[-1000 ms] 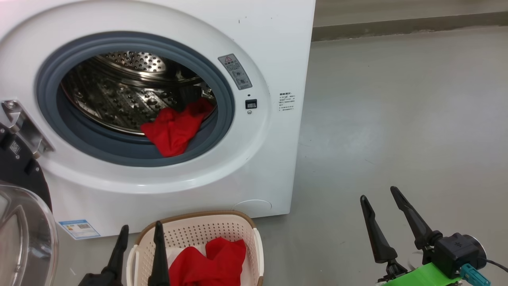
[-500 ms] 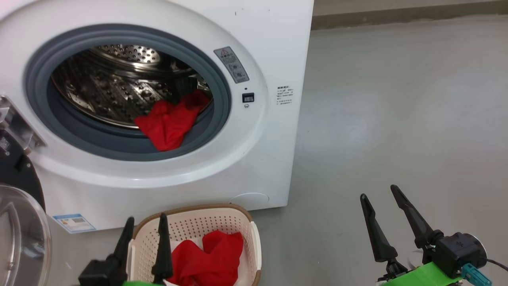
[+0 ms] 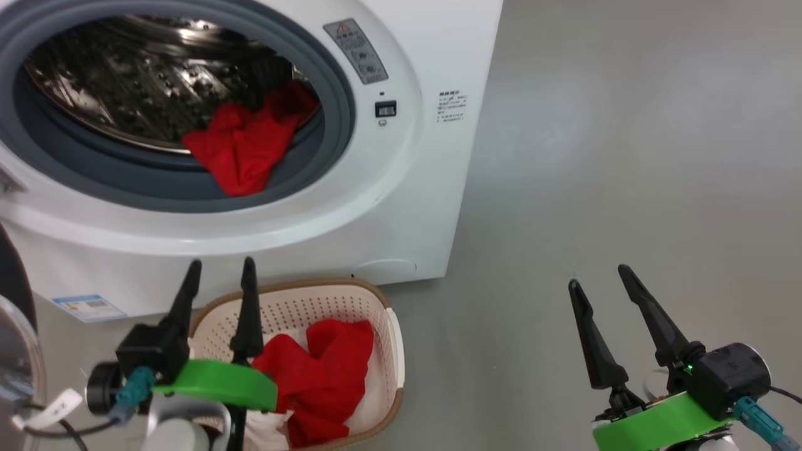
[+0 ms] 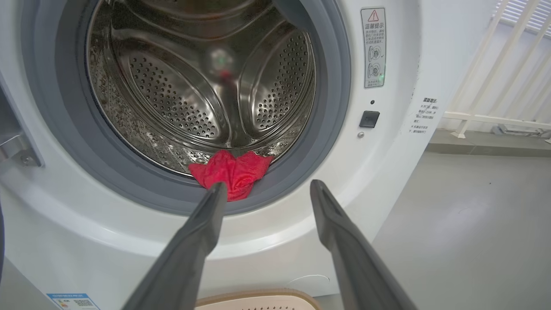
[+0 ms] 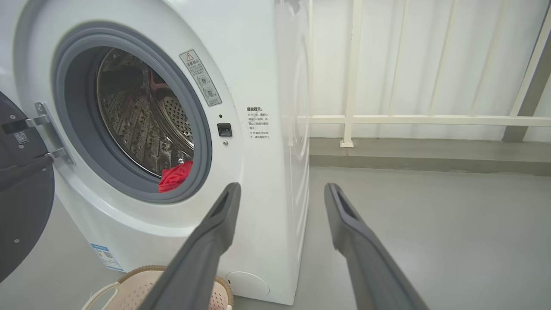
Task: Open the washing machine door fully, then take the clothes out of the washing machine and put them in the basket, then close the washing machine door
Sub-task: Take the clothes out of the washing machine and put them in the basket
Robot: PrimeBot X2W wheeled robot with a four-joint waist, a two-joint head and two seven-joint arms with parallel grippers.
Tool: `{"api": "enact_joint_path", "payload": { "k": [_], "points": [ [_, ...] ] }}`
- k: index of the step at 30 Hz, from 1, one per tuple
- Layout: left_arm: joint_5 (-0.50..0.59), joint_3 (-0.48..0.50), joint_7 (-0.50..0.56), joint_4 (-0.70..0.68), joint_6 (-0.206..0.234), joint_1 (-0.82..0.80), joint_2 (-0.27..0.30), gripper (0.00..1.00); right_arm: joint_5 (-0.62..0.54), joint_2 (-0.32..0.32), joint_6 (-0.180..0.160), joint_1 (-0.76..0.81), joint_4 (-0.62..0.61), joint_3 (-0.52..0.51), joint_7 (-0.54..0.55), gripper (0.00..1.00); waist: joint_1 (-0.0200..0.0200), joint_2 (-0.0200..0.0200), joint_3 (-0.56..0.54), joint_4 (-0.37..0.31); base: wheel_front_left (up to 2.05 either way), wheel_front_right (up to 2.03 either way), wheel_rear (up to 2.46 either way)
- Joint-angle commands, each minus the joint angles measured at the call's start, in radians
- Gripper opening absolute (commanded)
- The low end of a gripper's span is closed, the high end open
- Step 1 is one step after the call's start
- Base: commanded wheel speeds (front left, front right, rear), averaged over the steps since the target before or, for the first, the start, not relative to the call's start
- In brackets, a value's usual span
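The white washing machine (image 3: 432, 56) stands open, its door (image 5: 23, 202) swung out to the left. A red cloth (image 3: 241, 147) lies over the grey rubber ring at the drum's mouth, also seen as the red cloth (image 4: 232, 172) in the left wrist view. Below it sits the cream basket (image 3: 391, 338) holding red clothes (image 3: 316, 376) over a white piece. My left gripper (image 3: 220, 272) hovers open and empty above the basket's left rim, pointing at the drum. My right gripper (image 3: 600, 279) stands open and empty over the floor to the right.
Grey floor (image 3: 626, 156) stretches to the right of the machine. A cream railing (image 5: 413, 119) and a low kerb run behind it. The door's glass bowl (image 3: 12, 369) bulges at the lower left of the head view.
The head camera has tilted down, so the whole scene has shifted up. My left gripper has come further into view over the basket. The right gripper has kept its pose.
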Motion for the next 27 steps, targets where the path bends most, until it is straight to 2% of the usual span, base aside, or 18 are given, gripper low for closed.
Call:
{"api": "enact_joint_path", "payload": {
  "k": [1, 11, 27],
  "points": [
    [0.012, 0.036, -0.012, -0.002, -0.010, -0.068, 0.026, 1.00, 0.005, -0.004, 0.006, -0.041, -0.030, 0.022, -0.006, 1.00, 0.0000, -0.0001, 0.063, -0.010, 0.00, 0.00, 0.00],
    [0.000, 0.076, -0.017, 0.130, -0.040, -0.298, 0.055, 1.00, 0.009, -0.004, 0.006, -0.094, -0.045, 0.027, -0.006, 1.00, 0.0000, -0.0001, 0.198, -0.040, 0.00, 0.00, 0.00],
    [0.016, 0.111, -0.021, 0.354, -0.072, -0.592, 0.121, 1.00, 0.016, -0.004, 0.006, -0.135, -0.042, 0.060, -0.006, 1.00, 0.0000, -0.0001, 0.278, -0.079, 0.00, 0.00, 0.00]
  ]
}}
